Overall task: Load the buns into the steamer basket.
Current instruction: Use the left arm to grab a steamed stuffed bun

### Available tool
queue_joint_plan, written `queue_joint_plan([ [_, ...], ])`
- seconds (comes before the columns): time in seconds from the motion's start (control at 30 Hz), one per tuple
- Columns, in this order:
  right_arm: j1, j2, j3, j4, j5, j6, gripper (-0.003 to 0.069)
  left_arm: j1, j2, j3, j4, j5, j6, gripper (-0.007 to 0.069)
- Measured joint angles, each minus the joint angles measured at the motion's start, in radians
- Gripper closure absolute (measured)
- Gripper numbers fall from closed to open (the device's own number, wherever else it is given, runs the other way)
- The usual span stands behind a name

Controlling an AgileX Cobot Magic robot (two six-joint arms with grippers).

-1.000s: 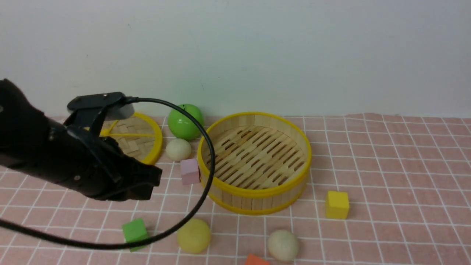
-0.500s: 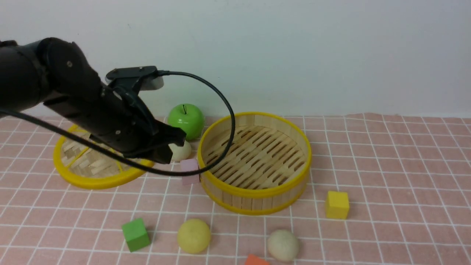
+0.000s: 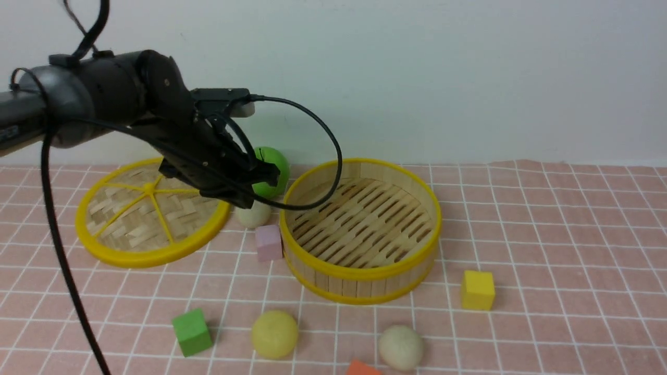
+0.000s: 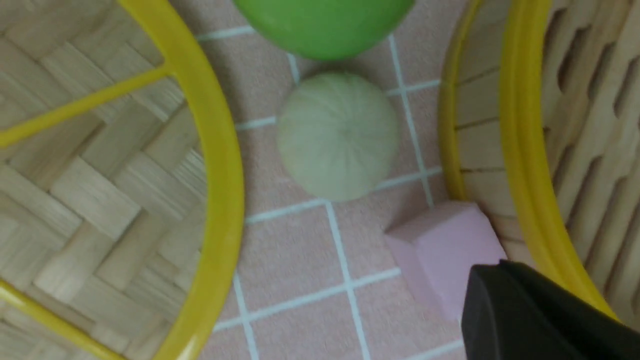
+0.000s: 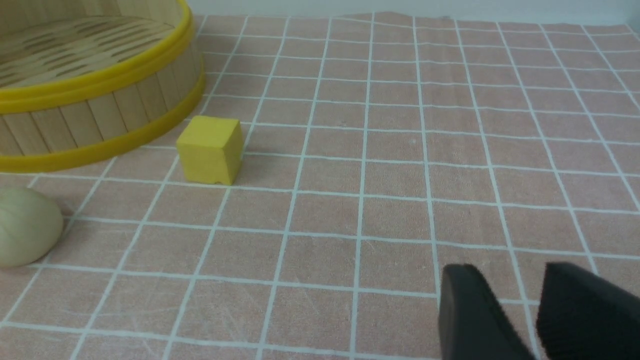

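The steamer basket [image 3: 365, 272] sits mid-table with nothing in it. One off-white bun [image 3: 254, 215] lies behind-left of it, between the lid and a pink cube [image 3: 269, 242]. My left gripper [image 3: 260, 183] hovers just above this bun, shut and holding nothing. The left wrist view shows the bun [image 4: 337, 135] ahead of the shut gripper [image 4: 487, 274]. A pale yellow bun [image 3: 274, 334] and another off-white bun [image 3: 400, 347] lie near the front edge. My right gripper [image 5: 517, 280] is open over bare cloth, out of the front view; its view catches a bun [image 5: 25, 232].
The flat woven lid [image 3: 151, 256] lies at the left. A green apple [image 3: 276, 165] sits behind the far bun. A green cube [image 3: 192, 331], an orange cube [image 3: 362, 369] and a yellow cube [image 3: 477, 289] are scattered around the basket. A white wall stands behind.
My left arm has swung from the front left, back and across the lid, to above the bun by the apple. The lid is now mostly visible.
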Motion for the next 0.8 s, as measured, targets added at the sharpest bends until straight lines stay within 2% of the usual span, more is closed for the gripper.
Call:
queue_joint_plan([
  [0.1,0.000,0.000,0.000,0.000,0.000,0.000,0.0419,0.000,0.063,-0.056,0.041,0.000,-0.012,0.0627],
  [0.27,0.000,0.000,0.000,0.000,0.000,0.000,0.0419,0.000,0.127,-0.112,0.091,-0.004,-0.014,0.0537],
  [0.33,0.000,0.000,0.000,0.000,0.000,0.000,0.0419,0.000,0.143,-0.126,0.112,-0.032,-0.025,0.0452],
  [0.37,0.000,0.000,0.000,0.000,0.000,0.000,0.0419,0.000,0.143,-0.127,0.112,-0.035,-0.025,0.0446],
  [0.47,0.000,0.000,0.000,0.000,0.000,0.000,0.0419,0.000,0.145,-0.128,0.117,-0.073,-0.036,0.0363],
  [0.8,0.000,0.000,0.000,0.000,0.000,0.000,0.0419,0.000,0.173,-0.129,0.133,-0.110,-0.038,0.0336],
])
